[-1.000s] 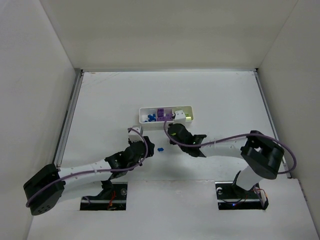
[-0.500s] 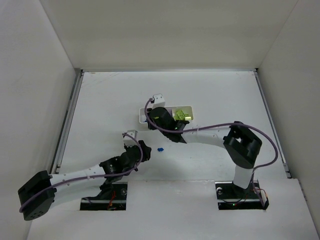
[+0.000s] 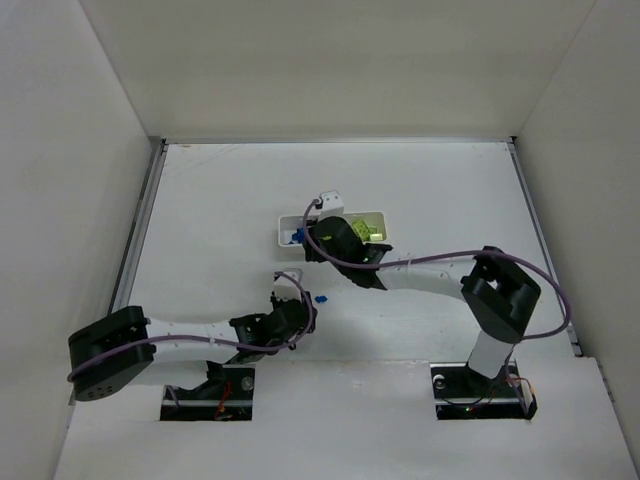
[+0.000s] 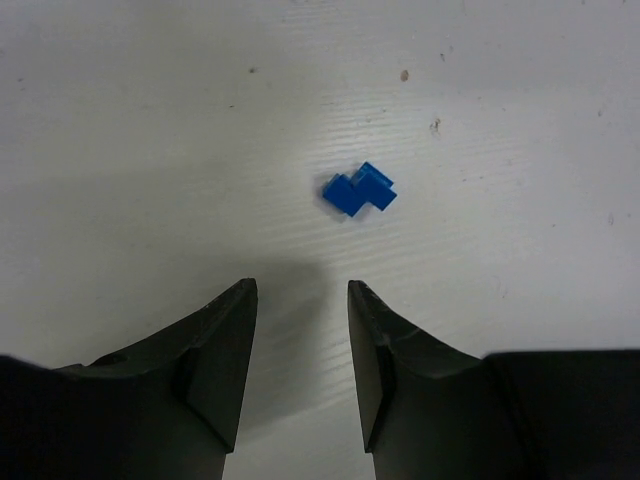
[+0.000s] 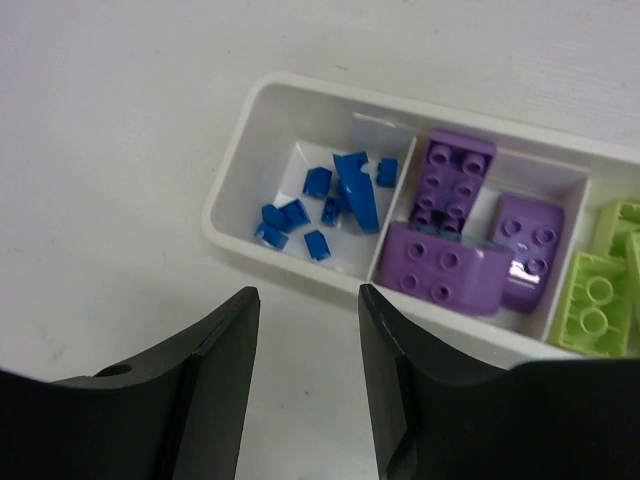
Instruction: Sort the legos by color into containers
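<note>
Over the table, my right tool has swung to the white tray. It now hangs spread and empty above the blue pieces in its end compartment, so that drop looks done. My left tool, also spread, has moved in on a loose brick: tiny, blue, stepped, flat on the table just ahead.

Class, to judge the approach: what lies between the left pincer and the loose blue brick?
Bare table only; the left wrist view shows nothing between left pincer and blue brick.
</note>
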You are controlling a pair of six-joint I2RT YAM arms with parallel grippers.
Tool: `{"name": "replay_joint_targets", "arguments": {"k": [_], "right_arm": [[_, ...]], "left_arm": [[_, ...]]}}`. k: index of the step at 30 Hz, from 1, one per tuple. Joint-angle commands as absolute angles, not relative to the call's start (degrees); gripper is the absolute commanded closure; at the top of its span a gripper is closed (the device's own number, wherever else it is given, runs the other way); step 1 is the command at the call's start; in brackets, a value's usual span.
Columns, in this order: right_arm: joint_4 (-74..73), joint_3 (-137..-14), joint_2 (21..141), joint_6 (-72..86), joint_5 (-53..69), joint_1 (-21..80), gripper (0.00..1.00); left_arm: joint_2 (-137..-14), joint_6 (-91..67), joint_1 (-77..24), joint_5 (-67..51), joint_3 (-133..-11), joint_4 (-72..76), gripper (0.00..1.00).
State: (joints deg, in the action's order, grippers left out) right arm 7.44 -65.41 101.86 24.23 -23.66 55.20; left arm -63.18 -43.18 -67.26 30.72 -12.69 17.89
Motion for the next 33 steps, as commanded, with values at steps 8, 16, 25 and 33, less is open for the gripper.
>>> {"name": "replay_joint_targets", "arguments": {"k": [8,16,25,33], "right_arm": [[13.4,-53.6,91.9,27.3,-26.6,56.9,0.5],[15.7,-49.7,88.6,27.9,-27.2,57.7,0.5],[16.5,-43.2,82.4,28.7,-26.2,54.5,0.48],[16.8,-39.7,79.9,29.2,-26.5,52.3,0.48]], "left_arm": [[-75.8,-41.5,-66.8,33.9,-20.6,24.8,0.62],[-80.8,-36.0,-64.8,34.5,-25.1,24.5,0.68],[-80.5,-34.5,-65.3,34.8,-26.6,24.8,0.8],[-77.9,-34.1,-64.6,35.2,-26.6,23.0,0.79]]}}
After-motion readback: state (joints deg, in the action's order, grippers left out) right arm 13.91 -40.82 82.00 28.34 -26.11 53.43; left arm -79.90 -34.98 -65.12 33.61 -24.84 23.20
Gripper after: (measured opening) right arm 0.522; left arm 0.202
